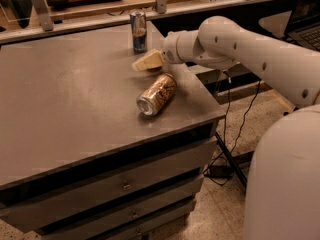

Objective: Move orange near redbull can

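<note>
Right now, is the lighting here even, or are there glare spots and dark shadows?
Camera view: warm, dim light; a soft sheen on the table top; a bright glint on the silver end of the gold-brown can lying on its side; the gripper, close by the redbull can on its nearer side, looks pale and well lit; the drawers sit in shadow.

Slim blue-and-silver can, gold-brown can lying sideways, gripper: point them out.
Slim blue-and-silver can (pixel 138 32): camera view, mid-body.
Gold-brown can (pixel 159 92): camera view, patterned side.
Gripper (pixel 142 64): camera view, cream tip, beside the slim can.
</note>
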You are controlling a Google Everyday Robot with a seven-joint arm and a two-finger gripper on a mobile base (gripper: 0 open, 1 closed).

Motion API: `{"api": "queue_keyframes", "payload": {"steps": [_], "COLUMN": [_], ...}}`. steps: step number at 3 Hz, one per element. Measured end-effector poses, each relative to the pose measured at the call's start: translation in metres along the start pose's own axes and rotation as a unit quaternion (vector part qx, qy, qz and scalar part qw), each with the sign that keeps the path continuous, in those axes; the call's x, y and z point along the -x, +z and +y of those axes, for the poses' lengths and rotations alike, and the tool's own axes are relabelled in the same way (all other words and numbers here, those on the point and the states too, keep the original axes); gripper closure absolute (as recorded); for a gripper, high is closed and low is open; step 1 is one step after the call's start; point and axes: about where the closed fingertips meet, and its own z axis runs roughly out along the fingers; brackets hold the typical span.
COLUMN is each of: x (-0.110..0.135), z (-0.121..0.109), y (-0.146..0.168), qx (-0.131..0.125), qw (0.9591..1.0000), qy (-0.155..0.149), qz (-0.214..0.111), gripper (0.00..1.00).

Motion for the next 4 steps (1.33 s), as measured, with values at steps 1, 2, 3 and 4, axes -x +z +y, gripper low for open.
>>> {"api": "queue_keyframes", "payload": {"steps": [1,2,3,4], "x": [0.033,0.046,0.054,0.064], "z": [0.012,0.014,0.012,0.011], "y": [0.068,0.094,0.091,0.087], "qx": [0.002,-0.004,-0.004,-0.004], "qw": [0.9989,0.9979,0.9979,0.9979], "qy": [-0.028,-0.043,-0.043,-0.043], "qz": [-0.038,-0.048,-0.048,-0.048], "gripper": [0.0,0.0,0.0,0.0]}}
